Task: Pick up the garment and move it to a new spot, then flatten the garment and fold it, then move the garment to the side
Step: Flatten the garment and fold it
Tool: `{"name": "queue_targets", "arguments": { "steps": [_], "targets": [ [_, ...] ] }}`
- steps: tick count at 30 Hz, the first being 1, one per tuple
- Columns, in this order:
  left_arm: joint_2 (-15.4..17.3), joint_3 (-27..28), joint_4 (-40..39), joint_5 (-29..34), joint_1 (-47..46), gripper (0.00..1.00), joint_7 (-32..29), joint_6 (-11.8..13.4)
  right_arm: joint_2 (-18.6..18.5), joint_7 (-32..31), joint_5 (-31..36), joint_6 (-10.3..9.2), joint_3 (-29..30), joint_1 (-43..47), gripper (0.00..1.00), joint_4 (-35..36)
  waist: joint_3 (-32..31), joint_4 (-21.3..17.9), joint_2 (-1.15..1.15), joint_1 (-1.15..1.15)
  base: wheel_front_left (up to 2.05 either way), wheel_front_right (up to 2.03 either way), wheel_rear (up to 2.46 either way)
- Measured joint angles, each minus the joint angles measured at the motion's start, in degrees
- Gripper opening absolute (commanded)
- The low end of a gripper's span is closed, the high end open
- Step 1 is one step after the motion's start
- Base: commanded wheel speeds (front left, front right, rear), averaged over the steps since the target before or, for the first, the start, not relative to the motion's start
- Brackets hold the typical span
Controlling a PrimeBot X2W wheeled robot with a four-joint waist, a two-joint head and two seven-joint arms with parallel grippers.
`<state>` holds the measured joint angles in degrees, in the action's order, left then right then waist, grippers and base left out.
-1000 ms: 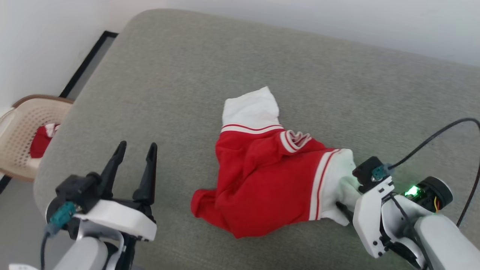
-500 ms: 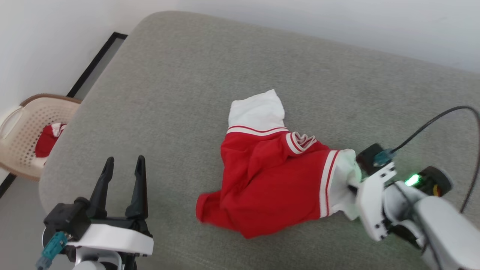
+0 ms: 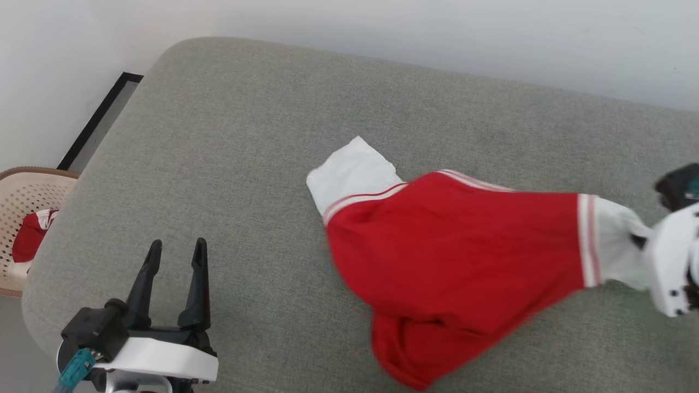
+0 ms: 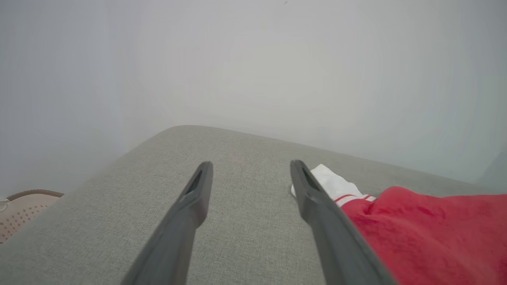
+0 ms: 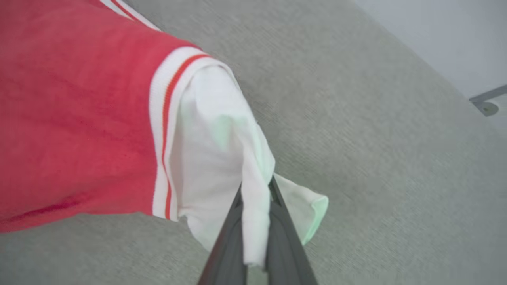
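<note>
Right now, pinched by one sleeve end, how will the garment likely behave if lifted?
Probably floppy: the garment drapes from the right gripper instead of holding shape. Likely light: a thin pinch on the sleeve end pulls it taut. May bunch; its lower edge is crumpled.

Overhead head view, low wrists; shared garment (image 3: 453, 256)

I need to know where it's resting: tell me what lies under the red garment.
Under the garment is the grey cushion, bare all around it. The right gripper pinches one white sleeve end. Whatever lies beneath the bunched red cloth itself is covered.
</note>
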<state>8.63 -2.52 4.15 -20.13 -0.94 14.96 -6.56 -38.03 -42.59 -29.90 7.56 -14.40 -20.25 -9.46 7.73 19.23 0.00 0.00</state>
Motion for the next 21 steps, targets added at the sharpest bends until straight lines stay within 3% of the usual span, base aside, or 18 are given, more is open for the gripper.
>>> {"name": "queue_targets", "arguments": {
  "steps": [6, 7, 9, 10, 11, 12, 16, 21],
  "targets": [
    [-0.3, -0.3, 1.1, 0.5, -0.4, 1.00, 0.0, -0.5, 0.2, -0.7, 0.4, 0.00, 4.1, 2.4, 0.00, -6.5, 0.4, 0.3, 0.00, 0.00, 0.00, 0.00, 0.00],
    [-0.3, -0.4, 1.3, 0.5, -0.4, 1.00, 0.0, -0.5, 0.7, -0.1, 0.5, 0.00, 4.3, 2.4, 0.09, -8.1, 0.5, 0.3, 0.00, 0.00, 0.00, 0.00, 0.00],
    [-0.3, -0.5, 1.6, 0.5, -0.8, 1.00, 0.0, -0.6, 2.0, 0.6, 0.3, 0.00, 4.0, 2.3, 0.07, -11.4, 0.8, 0.3, 0.00, 0.00, 0.00, 0.00, 0.00],
    [-0.3, -0.5, 1.7, 0.5, -0.9, 1.00, 0.0, -0.6, 2.7, 0.9, 0.3, 0.00, 3.9, 2.2, 0.16, -13.0, 0.9, 0.3, 0.00, 0.00, 0.00, 0.00, 0.00],
    [-0.3, -0.5, 1.9, 0.5, -0.9, 1.00, 0.0, -0.6, 3.3, 1.4, 0.3, 0.00, 3.9, 1.9, 0.76, -14.4, 1.0, 0.2, 0.00, 0.00, 0.00, 0.00, 0.00],
    [-0.2, -0.6, 1.9, 0.5, -1.0, 1.00, 0.0, -0.6, 3.6, 1.9, 0.3, 0.00, 3.7, 1.3, 1.00, -15.3, 1.1, 0.1, 0.00, 0.00, 0.00, 0.00, 0.00],
    [0.9, -1.6, 2.6, 0.0, -1.8, 1.00, 0.0, -0.7, 3.9, 3.5, -0.3, -0.01, 3.2, -0.7, 1.00, -16.5, 1.5, -0.8, 0.00, 0.00, 0.00, 0.00, 0.00],
    [5.3, -4.6, 3.3, -2.3, -4.8, 1.00, -1.0, -0.7, 3.4, 4.3, -2.2, 0.00, 3.8, -0.7, 1.00, -12.4, 1.6, -2.8, 0.00, 0.00, 0.00, 0.00, 0.00]
  ]
}}
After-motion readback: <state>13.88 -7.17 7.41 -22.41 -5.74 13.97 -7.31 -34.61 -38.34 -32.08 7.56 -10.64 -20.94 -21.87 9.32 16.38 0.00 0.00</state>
